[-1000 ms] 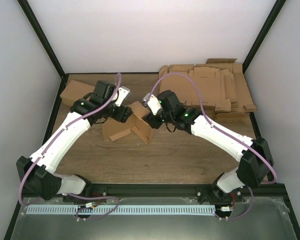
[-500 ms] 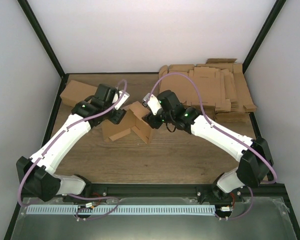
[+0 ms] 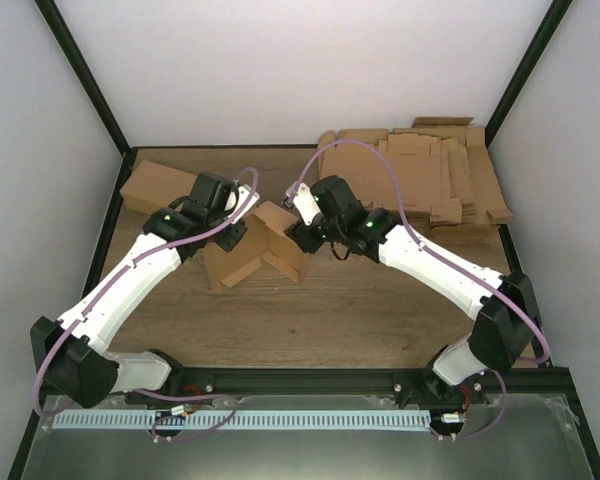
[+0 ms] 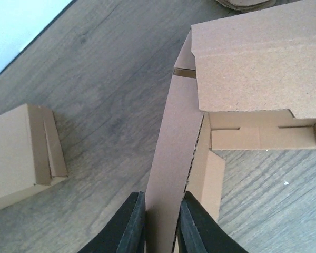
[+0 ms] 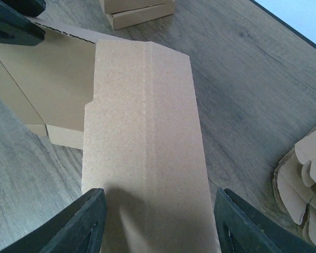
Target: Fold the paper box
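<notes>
At the back left of the table (image 3: pixel 330 320) a second box (image 3: pixel 150 187) is seen, closed and lying flat, apart from the work. Just to its right, the left gripper (image 4: pixel 160 229) is held at the left side of the paper box (image 3: pixel 242 255). In the left wrist view its fingers (image 4: pixel 130 224) are closing on an upright wall panel of the paper box, with the thin edge of the cardboard between them.

The paper box is placed near the middle of the table, between the two grippers, and is only partly formed. From above, two raised panels are seen to meet in a rough V, and in the left wrist view a broad flap is lifted over a tabbed, slotted panel.

To the right, the right gripper (image 5: pixel 158 224) is partly open, and a broad creased flap of the paper box lies between its fingers (image 5: pixel 84 224). The flap nearly fills the gap – whether the pads touch its edges cannot be told.

At the back right corner a pile of blanks (image 3: pixel 430 180) is laid out flat along the far edge, well clear of the paper box.
</notes>
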{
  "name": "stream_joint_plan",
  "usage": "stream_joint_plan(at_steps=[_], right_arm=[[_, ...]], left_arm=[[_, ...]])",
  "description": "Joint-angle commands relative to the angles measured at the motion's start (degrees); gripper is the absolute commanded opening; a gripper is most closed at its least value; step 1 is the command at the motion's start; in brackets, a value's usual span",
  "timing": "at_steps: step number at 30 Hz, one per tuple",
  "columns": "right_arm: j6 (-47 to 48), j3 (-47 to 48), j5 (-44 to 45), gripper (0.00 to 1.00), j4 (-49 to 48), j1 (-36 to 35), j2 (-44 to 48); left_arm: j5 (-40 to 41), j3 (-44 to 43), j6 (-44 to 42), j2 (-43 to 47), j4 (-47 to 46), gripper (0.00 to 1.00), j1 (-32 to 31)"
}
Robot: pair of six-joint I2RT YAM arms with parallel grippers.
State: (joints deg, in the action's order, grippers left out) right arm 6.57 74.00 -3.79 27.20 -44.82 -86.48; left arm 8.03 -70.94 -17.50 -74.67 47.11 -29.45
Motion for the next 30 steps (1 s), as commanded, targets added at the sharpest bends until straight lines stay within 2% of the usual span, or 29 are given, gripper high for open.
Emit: stream_joint_plan(at_steps=[1, 6, 13, 17, 21, 30], right_arm=[[0.6, 1.5, 2.7, 0.59, 6.1, -0.3, -1.7], [1.1, 1.4, 5.1, 0.58, 6.0, -0.3, -2.4], [2.5, 1.4, 4.7, 0.57, 4.5, -0.2, -3.0], [6.3, 1.4, 5.3, 0.58, 2.1, -0.4, -2.5], [11.0, 3.7, 9.5, 0.58, 1.8, -1.7, -4.3], [14.3, 6.1, 15.3, 0.47, 1.3, -3.0, -9.7]], left_arm=[[2.0, 0.8, -0.4, 1.4, -0.4, 0.17, 0.2], [-0.1, 1.5, 0.4, 2.6, -1.0, 0.04, 0.2], [-4.6, 0.8, 0.7, 2.9, -1.3, 0.04, 0.2], [-8.6, 0.2, 0.2, 2.8, -1.0, 0.04, 0.2], [-12.0, -0.7, 0.1, 2.8, -0.7, 0.04, 0.2], [-13.9, -0.9, 0.5, 2.8, -1.1, 0.04, 0.2]])
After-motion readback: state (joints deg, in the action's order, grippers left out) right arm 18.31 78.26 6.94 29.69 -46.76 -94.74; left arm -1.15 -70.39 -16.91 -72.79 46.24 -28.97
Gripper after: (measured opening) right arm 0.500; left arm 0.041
